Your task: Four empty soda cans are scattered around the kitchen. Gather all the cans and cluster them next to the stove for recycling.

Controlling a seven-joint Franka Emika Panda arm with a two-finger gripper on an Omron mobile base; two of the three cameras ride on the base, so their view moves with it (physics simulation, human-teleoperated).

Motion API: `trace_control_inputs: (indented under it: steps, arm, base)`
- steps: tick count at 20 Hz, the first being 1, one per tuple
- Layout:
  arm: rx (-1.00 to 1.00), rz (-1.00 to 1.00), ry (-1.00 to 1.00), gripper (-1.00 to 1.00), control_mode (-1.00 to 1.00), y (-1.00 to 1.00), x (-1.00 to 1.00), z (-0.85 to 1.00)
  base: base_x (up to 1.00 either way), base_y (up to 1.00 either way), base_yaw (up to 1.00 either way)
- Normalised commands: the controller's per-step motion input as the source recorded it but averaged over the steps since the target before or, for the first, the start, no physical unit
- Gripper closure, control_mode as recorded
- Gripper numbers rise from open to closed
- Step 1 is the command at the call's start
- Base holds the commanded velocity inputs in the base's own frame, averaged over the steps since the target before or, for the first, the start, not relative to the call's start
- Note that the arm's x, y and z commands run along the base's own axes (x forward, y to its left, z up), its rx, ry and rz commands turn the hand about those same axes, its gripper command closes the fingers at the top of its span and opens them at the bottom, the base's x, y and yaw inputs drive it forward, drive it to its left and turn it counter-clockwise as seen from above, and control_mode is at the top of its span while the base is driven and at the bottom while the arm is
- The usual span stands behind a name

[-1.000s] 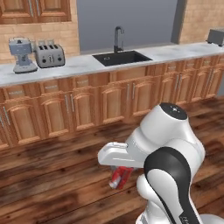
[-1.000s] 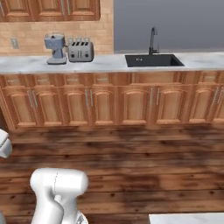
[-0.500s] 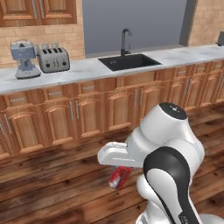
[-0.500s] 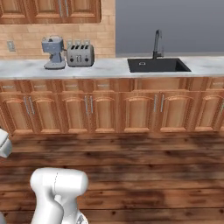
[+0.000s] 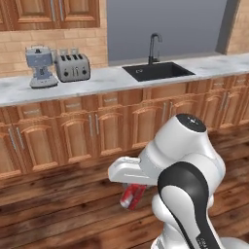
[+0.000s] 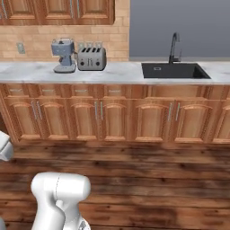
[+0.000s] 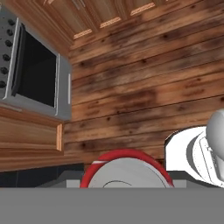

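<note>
A red soda can (image 5: 129, 197) with a silver top hangs low over the wooden floor, in front of my arm. My gripper (image 5: 134, 192) is shut on it, under the white hand. The hand view looks down on the can's silver top and red rim (image 7: 126, 168) at the bottom of the picture. The stove's steel front (image 7: 63, 89), with its dark oven door and black knobs, stands at the left of the hand view, some way off across the floor.
A marble counter (image 5: 97, 80) runs along the far wall over wooden cabinets (image 6: 112, 119). On it stand a coffee machine (image 5: 40, 66) and a toaster (image 5: 73, 67). A black sink (image 5: 158, 71) with a faucet is set into it further right. Wooden floor (image 6: 148, 179) lies between me and the cabinets.
The whole scene has shifted to the right in both base views, so the base has moved. The arm keeps its pose with the can in the gripper.
</note>
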Motion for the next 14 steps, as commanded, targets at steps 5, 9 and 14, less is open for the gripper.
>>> trace_control_inputs:
  steps: [5, 9, 14]
  arm:
    - [0.00, 0.00, 0.00, 1.00, 1.00, 0.00, 0.00, 0.00]
    - [0.00, 0.00, 0.00, 1.00, 1.00, 0.00, 0.00, 0.00]
    - [0.00, 0.00, 0.00, 1.00, 1.00, 0.00, 0.00, 0.00]
  base:
    - [0.03, 0.14, 0.25]
    - [0.10, 0.12, 0.26]
    - [0.25, 0.07, 0.27]
